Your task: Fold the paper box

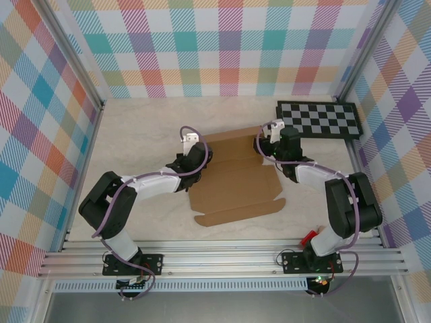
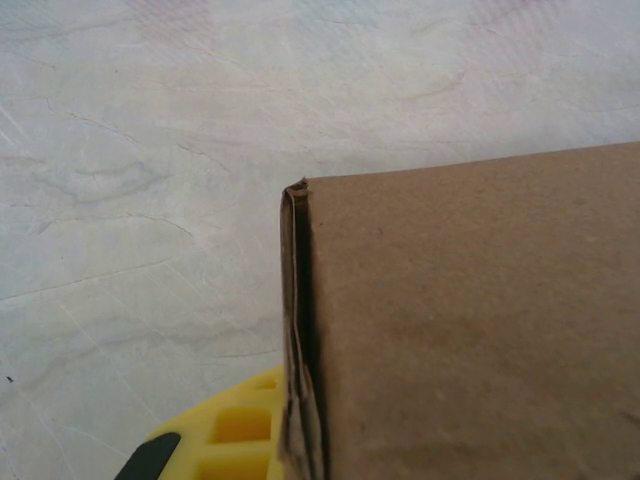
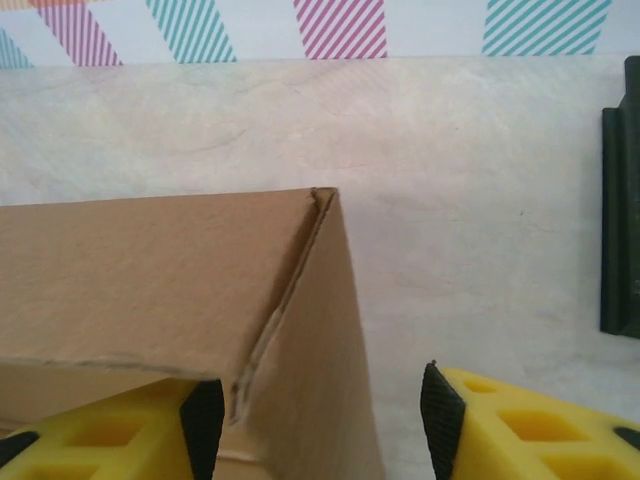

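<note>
Paper box (image 1: 236,185): probably light, stiff, easily creased; take by raised walls. Left hand (image 1: 194,156) pinches one wall; right hand (image 3: 322,415) spread astride a corner.

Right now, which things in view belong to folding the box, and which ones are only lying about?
For the job: box, left gripper shut on its corner, right gripper open at another corner.
Lying about: checkerboard, small red item.

Bright even light, soft shadows, blurry close-ups
</note>
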